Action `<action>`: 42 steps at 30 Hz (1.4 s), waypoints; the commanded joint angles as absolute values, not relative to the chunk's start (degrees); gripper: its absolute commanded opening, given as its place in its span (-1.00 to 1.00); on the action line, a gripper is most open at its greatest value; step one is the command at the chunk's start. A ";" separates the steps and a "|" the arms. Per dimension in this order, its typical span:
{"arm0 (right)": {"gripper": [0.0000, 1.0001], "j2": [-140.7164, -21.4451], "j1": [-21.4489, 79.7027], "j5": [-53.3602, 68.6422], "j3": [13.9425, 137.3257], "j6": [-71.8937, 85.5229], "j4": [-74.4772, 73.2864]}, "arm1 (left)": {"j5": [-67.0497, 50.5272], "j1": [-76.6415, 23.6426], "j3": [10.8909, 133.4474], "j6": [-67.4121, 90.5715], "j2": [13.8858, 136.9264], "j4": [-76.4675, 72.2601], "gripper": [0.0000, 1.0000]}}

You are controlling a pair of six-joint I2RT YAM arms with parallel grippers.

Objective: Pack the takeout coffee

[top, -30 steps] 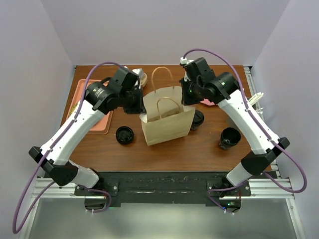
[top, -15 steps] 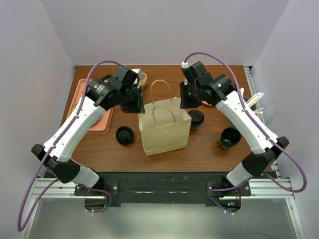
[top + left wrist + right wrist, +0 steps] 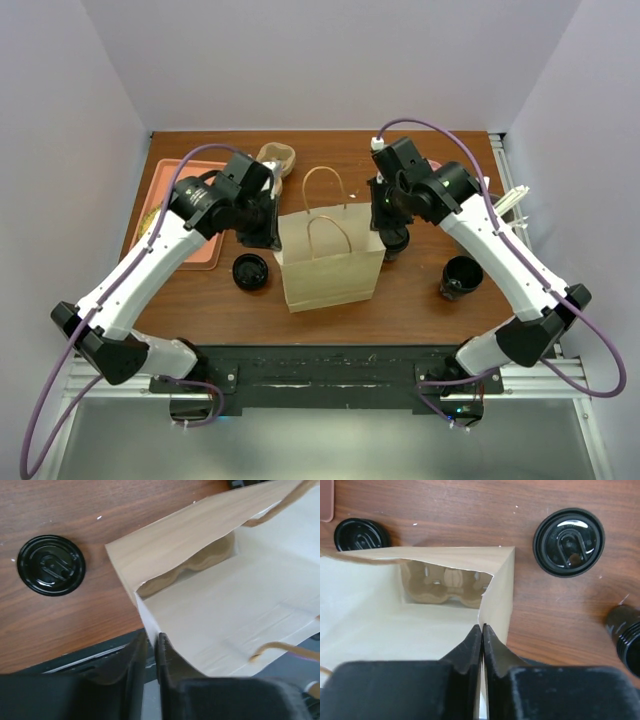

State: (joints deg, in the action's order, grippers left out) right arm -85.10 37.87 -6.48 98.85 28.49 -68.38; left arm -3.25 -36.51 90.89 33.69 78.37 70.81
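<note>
Your left end effector and right end effector each pinch, nearly closed, a side rim of the upright brown paper bag, so an uneven pull could tear it or tip it onto the black lidded takeout coffee cup standing just right of it.

Left arm and right arm reaching forward, elbows out, wrists turned inward toward each other, left gripper tilted down, jaws pinched on the paper bag rim, right gripper likewise pinching the opposite rim
</note>
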 commanded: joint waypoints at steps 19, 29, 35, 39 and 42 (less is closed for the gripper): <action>-0.32 -88.06 38.06 -5.44 105.37 30.06 -70.22 | -1.77 -36.65 98.51 32.53 82.86 68.72 -0.18; 0.20 -81.75 35.52 -4.67 102.26 29.78 -65.49 | -5.62 -36.74 99.60 35.67 76.92 68.48 0.01; 0.14 -78.05 34.54 -7.46 99.66 30.42 -63.90 | -9.23 -36.91 91.68 43.49 69.44 65.74 0.01; 0.26 -77.08 34.45 -9.14 101.25 27.17 -63.20 | -8.44 -37.00 85.89 50.52 63.65 60.58 0.01; 0.28 -77.52 34.45 -8.88 103.09 24.70 -63.28 | -10.98 -37.35 81.15 53.25 63.20 57.15 0.01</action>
State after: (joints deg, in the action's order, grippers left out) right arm -78.08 34.39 -7.18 99.96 28.45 -65.76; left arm -7.33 -36.80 86.39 46.17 64.27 64.40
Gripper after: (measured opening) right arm 0.636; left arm 0.505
